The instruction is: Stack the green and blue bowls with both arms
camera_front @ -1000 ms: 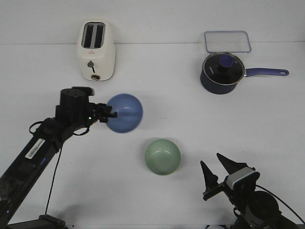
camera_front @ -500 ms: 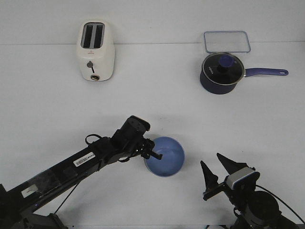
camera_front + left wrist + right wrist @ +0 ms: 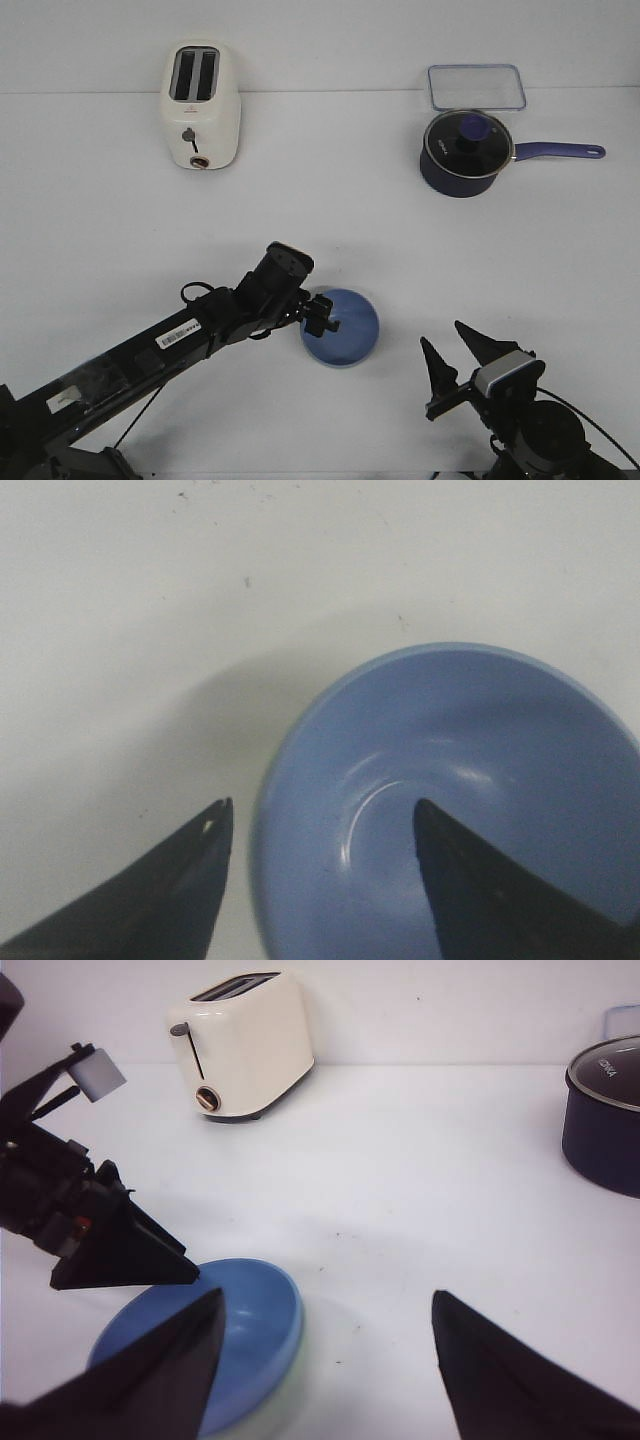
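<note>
the left gripper (image 3: 322,313) was open across the blue bowl (image 3: 342,327) rim at 10 o'clock on the counter (image 3: 320,200). pulling away crooked could tip it.

Blue bowl (image 3: 342,327) now sits lower over green one; left tool (image 3: 322,316) has let go w/ jaws apart.

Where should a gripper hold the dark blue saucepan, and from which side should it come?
Probably the long handle, which sticks out level from the saucepan toward the robot's right. It is slim and nothing stands beside it, so coming from above, with the jaws across it, looks simplest. The round lidded body looks too wide to pinch.
</note>
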